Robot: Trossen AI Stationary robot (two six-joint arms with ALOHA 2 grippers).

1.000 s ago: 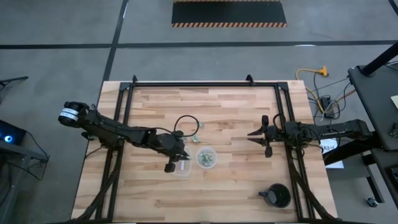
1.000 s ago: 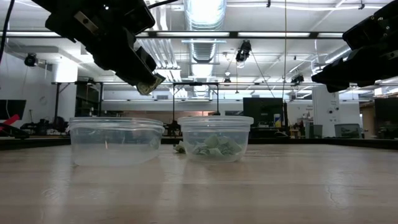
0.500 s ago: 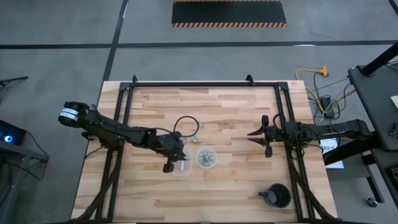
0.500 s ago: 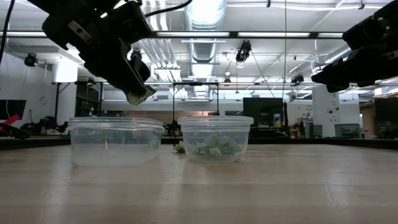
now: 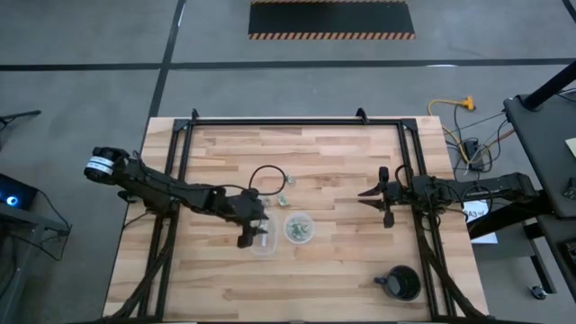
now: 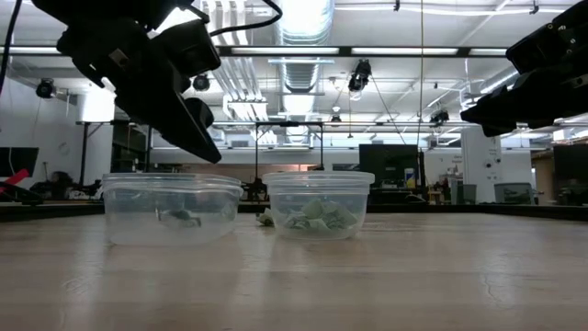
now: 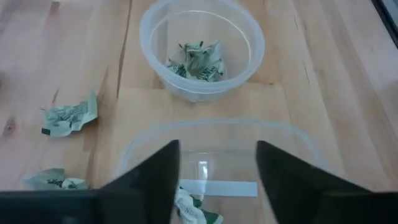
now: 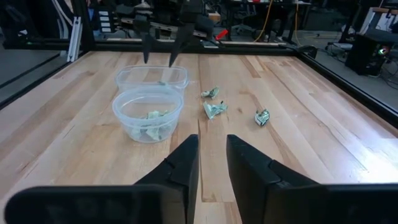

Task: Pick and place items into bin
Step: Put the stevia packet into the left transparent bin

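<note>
A clear rectangular tub and a clear round cup stand mid-table. The tub holds one crumpled pale green piece (image 7: 191,209), which lies on its bottom. The cup (image 7: 202,46) holds several such pieces (image 7: 199,59). My left gripper (image 7: 217,180) hangs open just above the tub, its fingers pointing down over the rim, touching nothing. Three more pieces (image 8: 214,110) lie loose on the wood beyond the tub and cup. My right gripper (image 8: 211,165) waits open at the table's right side (image 5: 367,193), above the wood.
A black mug-like object (image 5: 401,283) stands near the front right corner. A thin black cable loop (image 5: 268,180) hangs from my left arm above the table. Black frame rails (image 5: 297,121) run along the table's far, left and right edges.
My left gripper has come down a little over the tub and opened. The pale green piece it held has dropped and now lies on that tub's bottom, which was bare before.
</note>
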